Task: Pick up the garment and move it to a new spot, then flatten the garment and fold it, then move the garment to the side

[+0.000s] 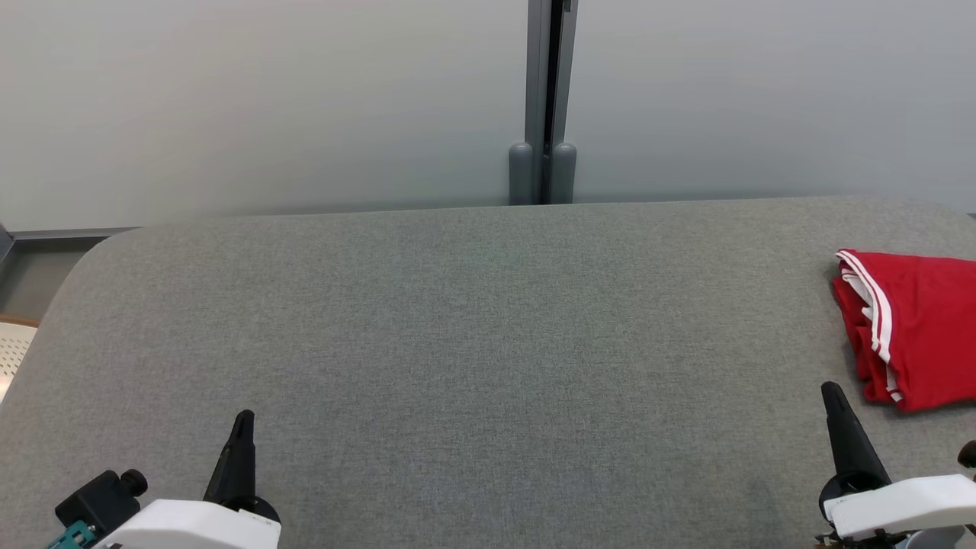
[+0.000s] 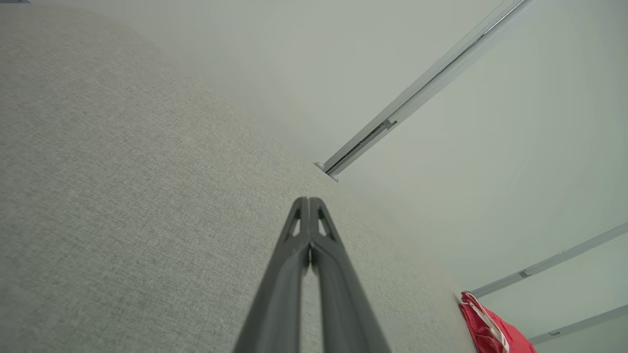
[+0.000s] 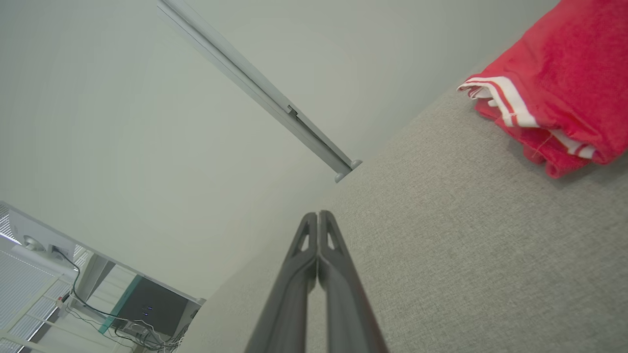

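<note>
Grey fabric-covered desk (image 1: pixel 457 343), rounded at the far corners, set against a pale panelled wall (image 1: pixel 267 99) with a grey vertical post (image 1: pixel 543 99) at its join. The garment (image 1: pixel 915 328) is red with white stripes along one edge. It lies folded in a compact bundle on the far right of the desk, and the frame edge cuts off its right side. Left tool (image 1: pixel 242 427) sits at the near left over bare desk fabric, fingers pointing away from the robot. The left wrist view shows the two fingers pressed together at the tips, clenched on nothing. Right tool (image 1: pixel 833 396) sits at the near right, just short of the garment's near corner and apart from it. The right wrist view shows its fingers likewise closed tip to tip and empty, with the garment lying off to the upper right. That same view also takes in a dark box with trailing cables (image 3: pixel 142 314) beyond the desk edge. Neither tool touches the garment.
</note>
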